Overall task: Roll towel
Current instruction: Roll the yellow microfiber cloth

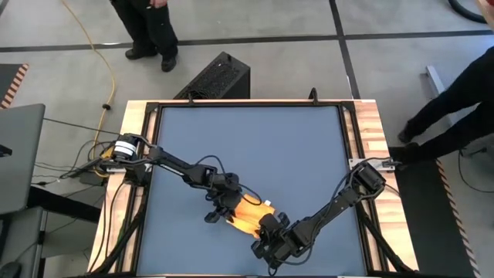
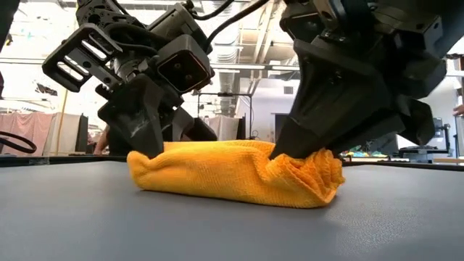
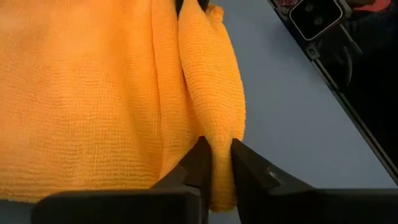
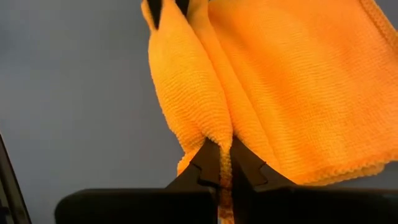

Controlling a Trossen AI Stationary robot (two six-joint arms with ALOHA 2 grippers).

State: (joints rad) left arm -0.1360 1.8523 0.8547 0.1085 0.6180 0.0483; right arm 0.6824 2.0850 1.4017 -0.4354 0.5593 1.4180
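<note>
The yellow towel point(image 1: 248, 214) lies bunched in a short thick bundle on the blue-grey table mat point(image 1: 247, 139), near the table's front edge. In the low view the towel point(image 2: 232, 174) rests on its underside along its whole length. My left gripper point(image 3: 216, 163) is shut on the bundle's left end. My right gripper point(image 4: 224, 163) is shut on its right end. A rolled ridge point(image 3: 211, 81) of cloth runs between the two grippers beside the flatter part point(image 3: 74, 93). My left gripper pinches the end of the rolled ridge point(image 3: 217, 134) between its two fingers, several layers thick. The fingers slant down from the table's left onto the ridge's end; the towel's underside stays on the mat. My right gripper pinches the ridge's other end point(image 4: 217, 134) between its two fingers, a bunched fold of several layers. It slants down from the table's right. That end point(image 2: 312, 170) is puckered just under the fingers, and the towel rests on the mat.
A black frame point(image 1: 370, 131) borders the mat. Free mat stretches behind the towel toward the far edge. People stand beyond the table at the far left point(image 1: 147, 31) and right point(image 1: 455, 100). A black box point(image 1: 216, 77) sits on the floor behind the table.
</note>
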